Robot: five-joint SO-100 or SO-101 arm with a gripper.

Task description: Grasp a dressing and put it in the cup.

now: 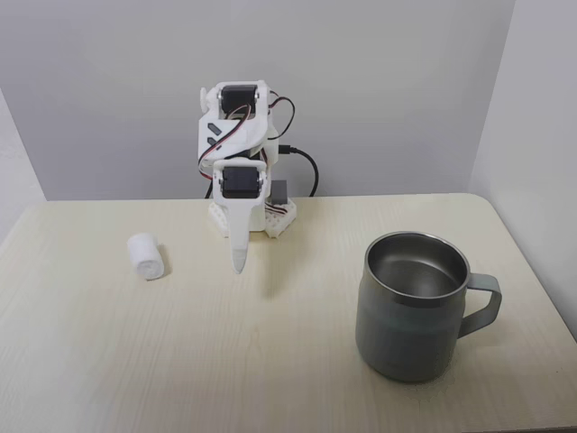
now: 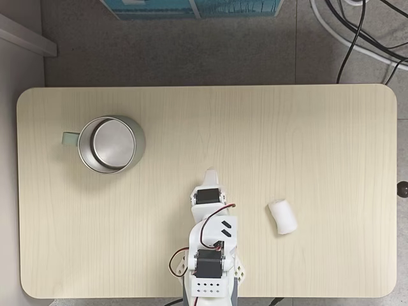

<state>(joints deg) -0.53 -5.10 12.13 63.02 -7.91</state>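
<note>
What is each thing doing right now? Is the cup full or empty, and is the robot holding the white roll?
cup: upright on the table, empty inside, handle sticking out sideways.
dressing: lying on its side on the table, nothing touching it.
gripper: pointing down above the table, looks shut, holding nothing.
table: flat, carrying the cup, the dressing and the arm's base.

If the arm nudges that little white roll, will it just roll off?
Probably, a little: the small white cylindrical roll of gauze-like material lies on its side on the smooth pale wooden table. It looks soft and light, so it may squash when gripped.
</note>
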